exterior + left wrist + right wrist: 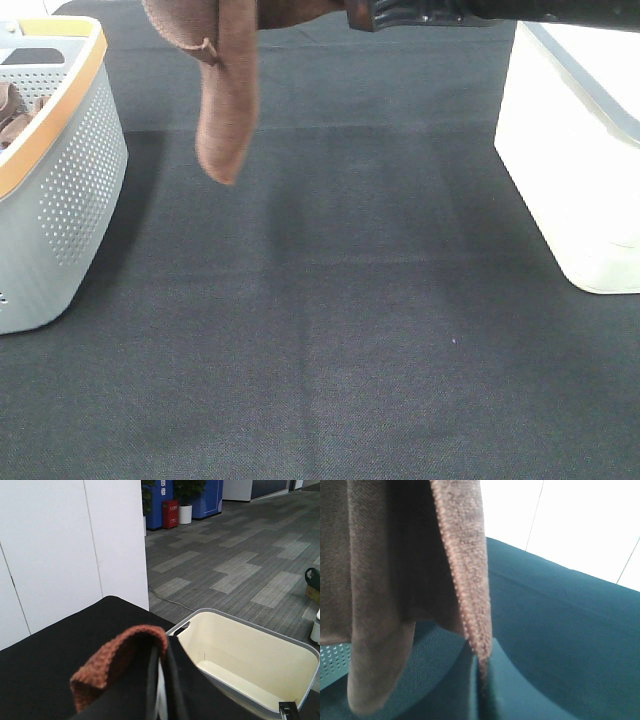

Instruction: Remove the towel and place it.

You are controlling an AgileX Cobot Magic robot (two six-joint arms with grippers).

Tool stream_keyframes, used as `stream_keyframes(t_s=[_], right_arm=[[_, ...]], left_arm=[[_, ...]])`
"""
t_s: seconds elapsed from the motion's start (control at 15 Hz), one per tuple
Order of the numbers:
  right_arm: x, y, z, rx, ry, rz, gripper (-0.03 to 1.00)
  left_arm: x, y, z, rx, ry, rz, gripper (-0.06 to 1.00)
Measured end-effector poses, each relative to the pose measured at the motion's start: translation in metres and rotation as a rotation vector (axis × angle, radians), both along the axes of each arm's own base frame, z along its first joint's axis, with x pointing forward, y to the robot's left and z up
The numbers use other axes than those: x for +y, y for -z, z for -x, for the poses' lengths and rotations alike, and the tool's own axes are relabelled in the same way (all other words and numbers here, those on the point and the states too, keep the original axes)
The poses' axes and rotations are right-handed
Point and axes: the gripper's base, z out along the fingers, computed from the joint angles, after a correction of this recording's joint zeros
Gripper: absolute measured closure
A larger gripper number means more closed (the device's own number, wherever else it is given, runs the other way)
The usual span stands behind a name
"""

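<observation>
The rust-brown towel (230, 100) hangs in the air at the top of the exterior view, over the black mat between the basket and the bin. My right gripper (479, 680) is shut on its stitched hem (470, 605); the arm enters at the top edge of the exterior view (420, 12). My left gripper (162, 690) is shut with a fold of the towel (120, 652) pinched at its fingers. The left gripper is out of the exterior view. The white tag is hidden.
A grey perforated basket with an orange rim (70, 170) stands at the left and holds other brown cloths (12, 115). A white open bin (570, 170) stands at the right; it also shows in the left wrist view (250, 650). The black mat (330, 330) covers the table.
</observation>
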Motion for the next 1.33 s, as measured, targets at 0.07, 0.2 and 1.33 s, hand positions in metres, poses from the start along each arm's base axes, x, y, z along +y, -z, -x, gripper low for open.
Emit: stream_keyframes(t_s=[0.07, 0.2, 1.33], right_arm=[[0.0, 0.0, 0.0, 0.002, 0.001, -0.002, 0.97], [0.001, 0.001, 0.001, 0.033, -0.012, -0.024, 0.97], [-0.005, 0.032, 0.023, 0.545, -0.052, 0.271, 0.97]], left_arm=[[0.0, 0.0, 0.0, 0.0, 0.0, -0.001, 0.92], [0.002, 0.001, -0.002, -0.017, -0.024, -0.035, 0.92], [0.014, 0.067, -0.014, 0.494, -0.202, -0.409, 0.92]])
